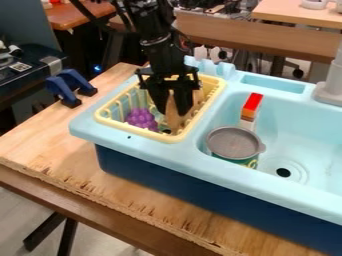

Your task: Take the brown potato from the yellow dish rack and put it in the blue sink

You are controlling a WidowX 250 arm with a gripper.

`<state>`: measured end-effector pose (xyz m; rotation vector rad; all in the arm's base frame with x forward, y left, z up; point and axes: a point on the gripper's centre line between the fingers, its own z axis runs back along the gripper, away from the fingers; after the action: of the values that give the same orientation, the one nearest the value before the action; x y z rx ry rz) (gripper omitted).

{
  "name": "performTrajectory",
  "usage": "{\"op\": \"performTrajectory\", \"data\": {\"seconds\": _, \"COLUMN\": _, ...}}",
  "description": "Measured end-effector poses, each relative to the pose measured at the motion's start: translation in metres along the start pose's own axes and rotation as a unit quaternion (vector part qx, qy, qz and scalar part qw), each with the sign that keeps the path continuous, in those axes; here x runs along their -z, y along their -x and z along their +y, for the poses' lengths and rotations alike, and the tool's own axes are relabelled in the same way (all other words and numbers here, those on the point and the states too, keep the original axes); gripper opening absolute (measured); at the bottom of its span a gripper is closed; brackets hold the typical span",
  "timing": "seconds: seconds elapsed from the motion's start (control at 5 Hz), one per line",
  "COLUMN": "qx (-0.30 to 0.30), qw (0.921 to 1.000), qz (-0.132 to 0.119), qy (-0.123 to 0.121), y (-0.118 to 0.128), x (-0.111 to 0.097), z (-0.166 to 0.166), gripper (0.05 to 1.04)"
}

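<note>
My gripper (172, 107) hangs down into the yellow dish rack (137, 131) at the left end of the light blue sink. It is shut on a long tan object (172, 118), which stands upright between its tips, with its lower end near the rack's front right corner. A bunch of purple grapes (141, 119) lies in the rack just left of the gripper. Another tan surface shows right behind the gripper, inside the rack; I cannot tell if it belongs to the same object.
In the sink basin (309, 150) stands a can with a grey round top (235, 143), and behind it a red and orange piece (251, 106). A grey faucet (331, 82) rises at the right edge. Blue clamps (67, 86) sit at the table's left edge.
</note>
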<state>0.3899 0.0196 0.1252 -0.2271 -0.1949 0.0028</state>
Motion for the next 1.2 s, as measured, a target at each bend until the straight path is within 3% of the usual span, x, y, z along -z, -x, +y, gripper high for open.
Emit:
{"op": "performTrajectory", "data": {"seconds": 0.2, "qx": -0.005, "qw": 0.9998, "qz": 0.015, "qy": -0.010, "y": 0.007, "x": -0.009, "z": 0.000, "gripper": 0.550}}
{"op": "performTrajectory", "data": {"seconds": 0.4, "qx": 0.016, "qw": 0.9981, "qz": -0.053, "qy": -0.027, "y": -0.008, "x": -0.054, "z": -0.014, "gripper": 0.511}}
{"op": "performTrajectory", "data": {"seconds": 0.6, "qx": 0.040, "qw": 0.9924, "qz": -0.102, "qy": -0.057, "y": -0.016, "x": -0.102, "z": -0.028, "gripper": 0.502}}
{"op": "performTrajectory", "data": {"seconds": 0.8, "qx": 0.084, "qw": 0.9877, "qz": -0.113, "qy": -0.068, "y": -0.026, "x": -0.121, "z": -0.054, "gripper": 0.502}}
{"op": "performTrajectory", "data": {"seconds": 1.0, "qx": 0.148, "qw": 0.9854, "qz": -0.075, "qy": -0.037, "y": -0.037, "x": -0.094, "z": -0.088, "gripper": 0.502}}
{"op": "performTrajectory", "data": {"seconds": 1.2, "qx": 0.209, "qw": 0.9778, "qz": -0.017, "qy": 0.002, "y": -0.030, "x": -0.064, "z": -0.130, "gripper": 0.502}}
